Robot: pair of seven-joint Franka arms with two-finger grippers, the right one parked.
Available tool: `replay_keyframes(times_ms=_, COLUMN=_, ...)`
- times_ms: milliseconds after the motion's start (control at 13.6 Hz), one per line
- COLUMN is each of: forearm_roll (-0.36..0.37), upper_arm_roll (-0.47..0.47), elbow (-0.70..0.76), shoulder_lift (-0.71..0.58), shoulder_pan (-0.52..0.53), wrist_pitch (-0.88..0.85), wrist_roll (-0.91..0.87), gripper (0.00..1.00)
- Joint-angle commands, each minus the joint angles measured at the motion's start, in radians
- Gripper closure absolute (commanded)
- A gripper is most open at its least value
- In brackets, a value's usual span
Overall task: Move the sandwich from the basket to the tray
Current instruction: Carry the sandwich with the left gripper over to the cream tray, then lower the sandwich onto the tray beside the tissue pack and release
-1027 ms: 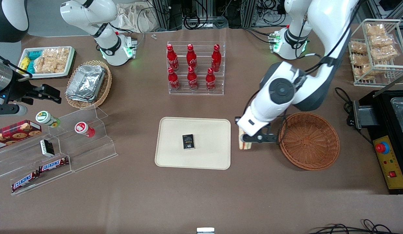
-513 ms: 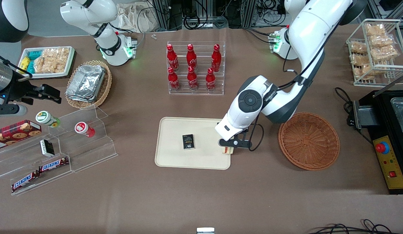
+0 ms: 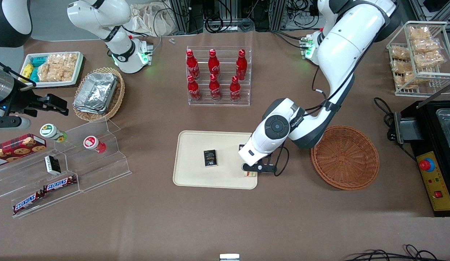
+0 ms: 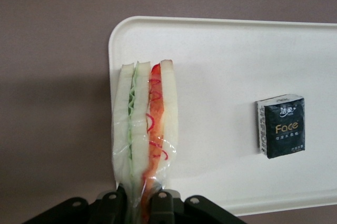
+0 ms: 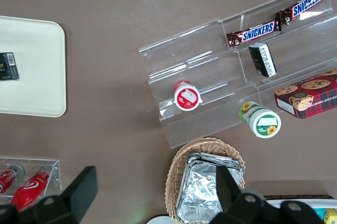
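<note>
In the front view, your gripper [image 3: 251,171] hung over the tray [image 3: 196,177] at its corner nearest the basket [image 3: 344,157]; a sliver of the sandwich [image 3: 250,174] showed beneath it; the basket sat apart on the table, toward the working arm's end; a small dark packet [image 3: 210,158] lay near the tray's middle.

In the left wrist view, your jaws were closed on the sandwich [image 4: 144,134], pinching its wrapped end; the wedge stood on edge over the tray [image 4: 221,66] just inside the rim, and you could not tell if it touched; the dark packet [image 4: 281,126] lay well apart from it.

In the right wrist view, you saw only one end of the tray [image 5: 31,76] with the packet [image 5: 8,66] at the frame's edge.
</note>
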Motion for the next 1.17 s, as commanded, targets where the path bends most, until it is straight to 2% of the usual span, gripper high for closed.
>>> replay_keyframes(times_ms=0, forearm_roll=0.037, upper_arm_roll=0.008, elbow=0.032, shoulder_lift=0.034, shoulder_pan=-0.035, wrist_pitch=0.033, wrist_roll=-0.023, gripper=0.70)
replay_keyframes(times_ms=73, forearm_roll=0.039, upper_arm_roll=0.008, elbow=0.030, shoulder_lift=0.041, shoulder_pan=-0.035, wrist_pitch=0.039, wrist_roll=-0.023, gripper=0.64)
replay_keyframes(times_ms=147, forearm_roll=0.039, upper_arm_roll=0.008, elbow=0.030, shoulder_lift=0.044, shoulder_pan=-0.036, wrist_pitch=0.039, wrist_roll=-0.023, gripper=0.52)
replay_keyframes(times_ms=220, forearm_roll=0.039, upper_arm_roll=0.008, elbow=0.026, shoulder_lift=0.044, shoulder_pan=-0.035, wrist_pitch=0.039, wrist_roll=-0.023, gripper=0.33)
replay_keyframes(times_ms=293, forearm_roll=0.039, upper_arm_roll=0.008, elbow=0.026, shoulder_lift=0.044, shoulder_pan=-0.035, wrist_pitch=0.039, wrist_roll=-0.023, gripper=0.18)
replay_keyframes(times_ms=440, forearm_roll=0.039, upper_arm_roll=0.008, elbow=0.026, shoulder_lift=0.041, shoulder_pan=-0.033, wrist_pitch=0.038, wrist_roll=-0.043, gripper=0.02)
replay_keyframes(times_ms=733, forearm_roll=0.037, upper_arm_roll=0.008, elbow=0.026, shoulder_lift=0.005, shoulder_pan=-0.009, wrist_pitch=0.015, wrist_roll=-0.066, gripper=0.01)
replay_keyframes(times_ms=1100, forearm_roll=0.016, upper_arm_roll=0.000, elbow=0.023, shoulder_lift=-0.113, shoulder_pan=0.080, wrist_pitch=-0.169, wrist_roll=-0.001, gripper=0.01)
